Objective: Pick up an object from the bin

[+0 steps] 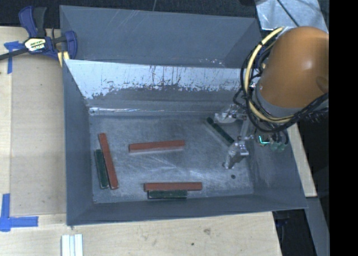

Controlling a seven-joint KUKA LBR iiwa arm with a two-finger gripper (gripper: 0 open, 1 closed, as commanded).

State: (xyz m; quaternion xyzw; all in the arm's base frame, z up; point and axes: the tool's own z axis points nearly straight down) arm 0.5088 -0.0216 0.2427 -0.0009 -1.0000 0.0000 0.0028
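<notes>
A grey metal bin (168,87) is entered from the right by the orange-covered arm (293,67). Reddish-brown flat bars (156,147) are scattered over the floor's left and middle. At its right, a slim dark green bar (217,126) lies just beside the gripper (232,136), fingers spread apart.

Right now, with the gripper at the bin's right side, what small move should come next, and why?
Probably ease the gripper slightly left and down onto the dark green bar, which lies slanted right beside it. That bar looks like the nearest thing. The brown bar mid-bin lies farther left and would need a longer reach.
</notes>
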